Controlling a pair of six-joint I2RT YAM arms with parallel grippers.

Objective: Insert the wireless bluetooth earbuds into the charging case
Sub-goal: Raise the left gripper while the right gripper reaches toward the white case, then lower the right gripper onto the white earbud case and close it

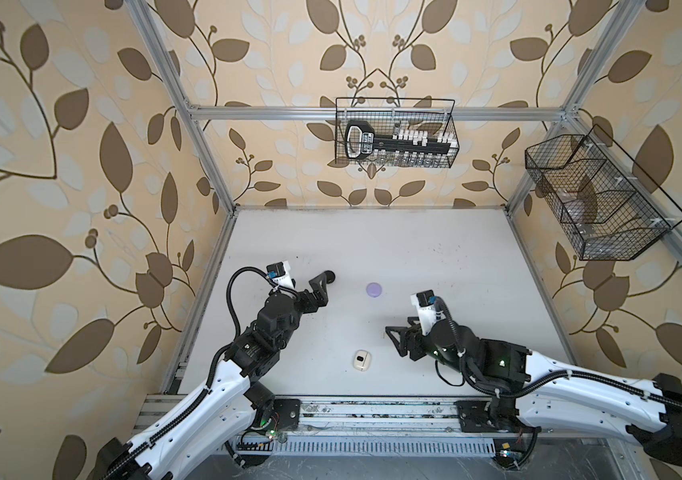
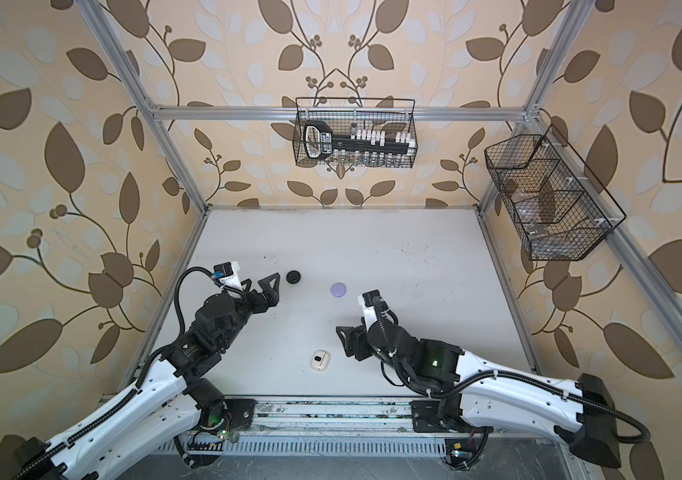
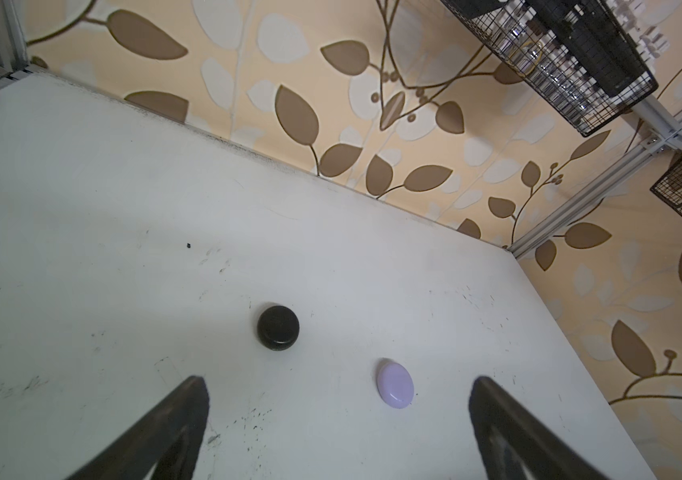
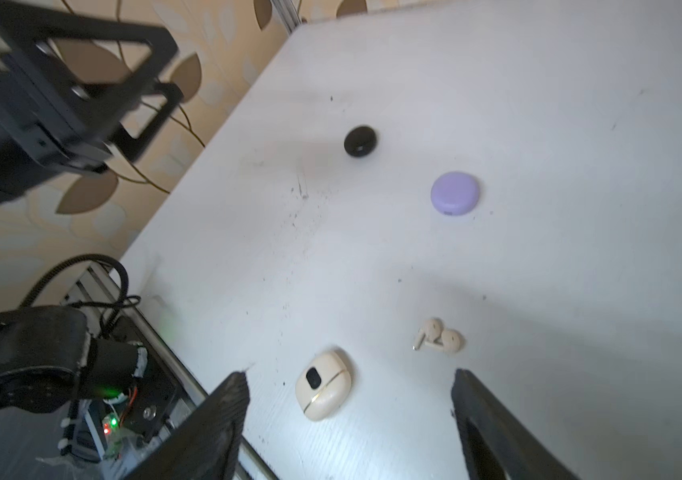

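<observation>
Jaws on both arms stand open and empty; the cream earbuds (image 4: 439, 336) look next.
The left jaws gape wide near the black case (image 3: 278, 332); the right jaws hover near the earbuds, loose on the desk (image 4: 538, 124) just beside the cream case (image 4: 322, 384), which looks shut. Its lid likely needs opening before a fine pinch on one bud.

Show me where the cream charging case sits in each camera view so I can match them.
In a top view: cream case low centre, below the lavender case.
In a top view: same spot, below the lavender case.
Left wrist: not in view.
Right wrist: cream case beside the cream earbuds.
Shared landmark: lavender case, seen in all four views.
</observation>
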